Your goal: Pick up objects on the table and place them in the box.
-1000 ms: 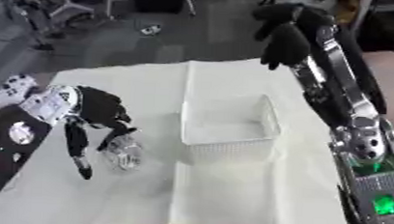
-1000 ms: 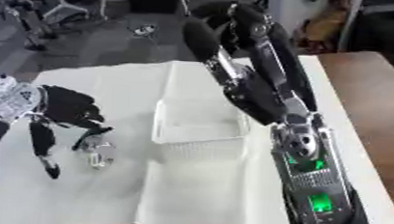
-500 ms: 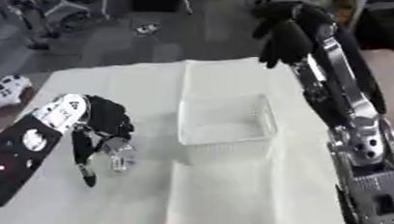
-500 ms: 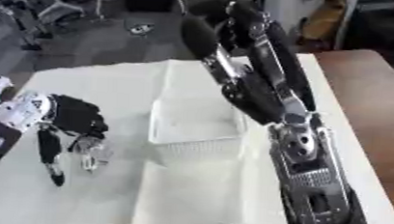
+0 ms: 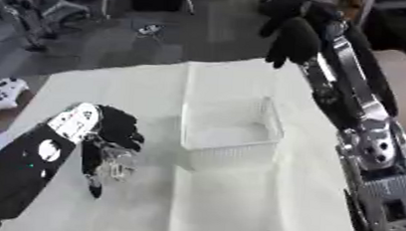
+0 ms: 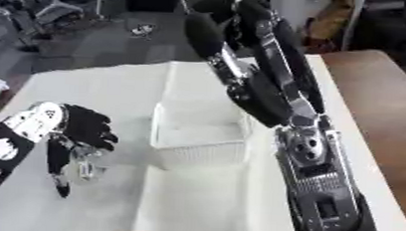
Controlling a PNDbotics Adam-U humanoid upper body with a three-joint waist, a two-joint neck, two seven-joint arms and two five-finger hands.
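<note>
**Left robot hand over the clear object, box waiting to its right**

White cloth covers the counter (image 5: pixel 237 199), with a grey workshop floor and chair legs beyond its far edge and bare brown wood showing at the right edge.

Starting at the left edge: my left robot hand (image 5: pixel 110 132) is down on the cloth near the near-left corner, fingers open over a small clear, glassy object (image 5: pixel 117 163). I can see the object between and just below the fingers, touching them, but I cannot tell whether it is off the cloth or resting on it. One finger points straight down past it toward the near edge. I cannot make out the object's long axis; it reads as a small translucent lump.

The white mesh box (image 5: pixel 232 131) sits near the middle of the counter, close by to the right of that hand and slightly farther from me. It looks empty; I see nothing inside it.

My right robot hand (image 5: pixel 289 30) is raised high above the far edge, fingers drooping loosely, holding nothing, well apart from both box and object.

I judge the left hand is clearly the nearer one, and the carry is a short move right and slightly away, over the box's left wall.
</note>
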